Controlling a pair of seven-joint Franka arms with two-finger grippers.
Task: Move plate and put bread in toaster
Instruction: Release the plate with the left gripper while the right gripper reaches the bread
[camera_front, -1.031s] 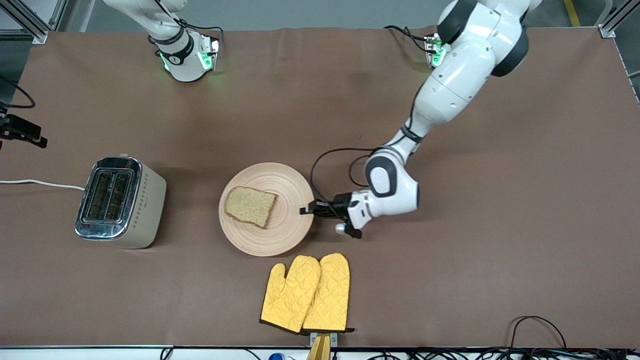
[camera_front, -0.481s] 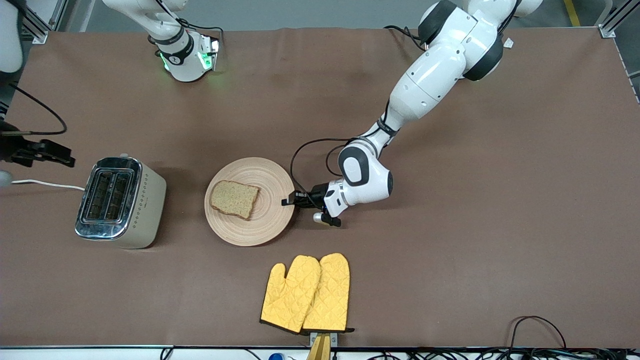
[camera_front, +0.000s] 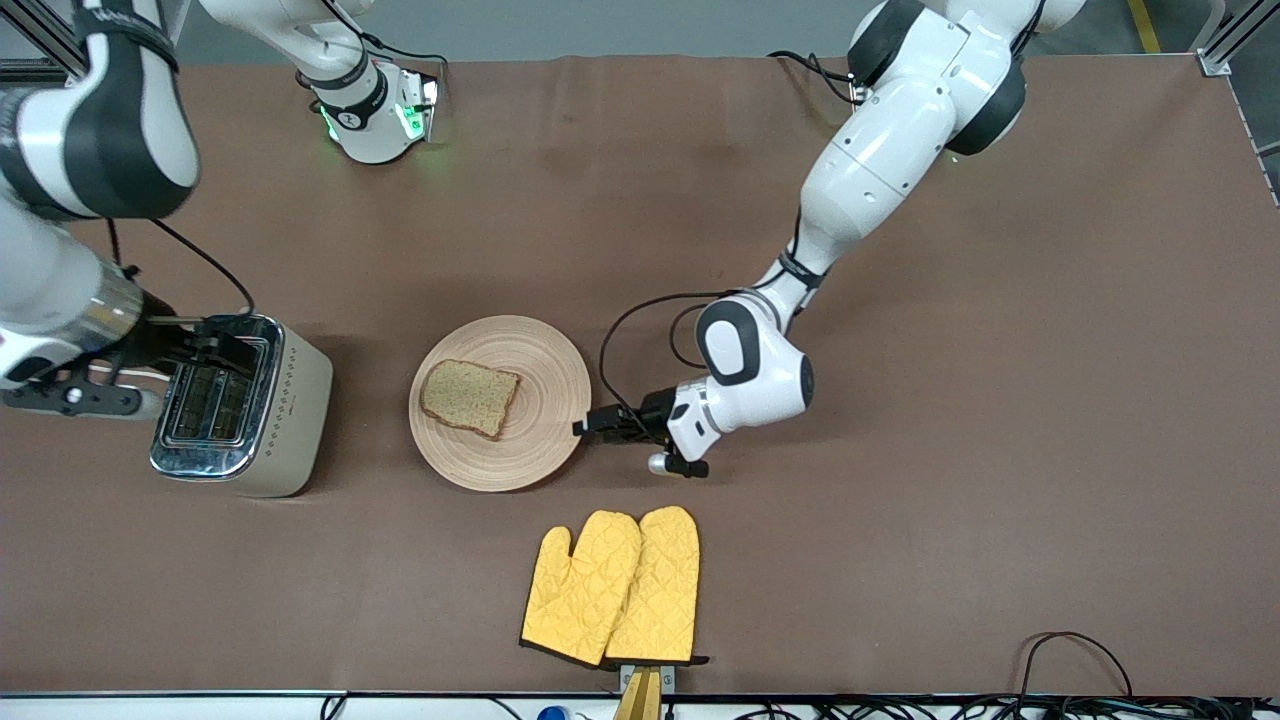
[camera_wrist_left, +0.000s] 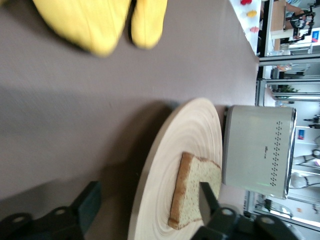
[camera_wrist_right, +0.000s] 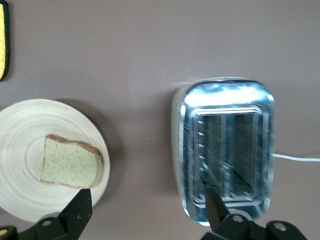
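Observation:
The wooden plate (camera_front: 545, 400) lies mid-table with the bread (camera_front: 470, 397) flat on it. The toaster (camera_front: 285, 420) stands beside the plate, toward the right arm's end of the table, both slots empty. My left gripper (camera_front: 582, 427) is low at the plate's rim on the side away from the toaster, open, holding nothing. In the left wrist view (camera_wrist_left: 149, 197) its fingers are spread either side of the plate's (camera_wrist_left: 170, 150) rim, with the bread (camera_wrist_left: 197, 192) and the toaster (camera_wrist_left: 255, 150) past it. My right gripper (camera_front: 240, 345) hangs open and empty over the toaster's top. The right wrist view (camera_wrist_right: 147, 202) looks down on the toaster (camera_wrist_right: 225, 145), the plate (camera_wrist_right: 20, 165) and the bread (camera_wrist_right: 70, 167).
A pair of yellow oven mitts (camera_front: 615, 590) lies nearer to the front camera than the plate, close to the table's front edge; they also show in the left wrist view (camera_wrist_left: 100, 20). The toaster's white cord (camera_wrist_right: 295, 158) trails off toward the right arm's end.
The left gripper slid the plate with the bread toward the toaster, then opened at the rim; the plate now rests still. The right arm swung in over the toaster.

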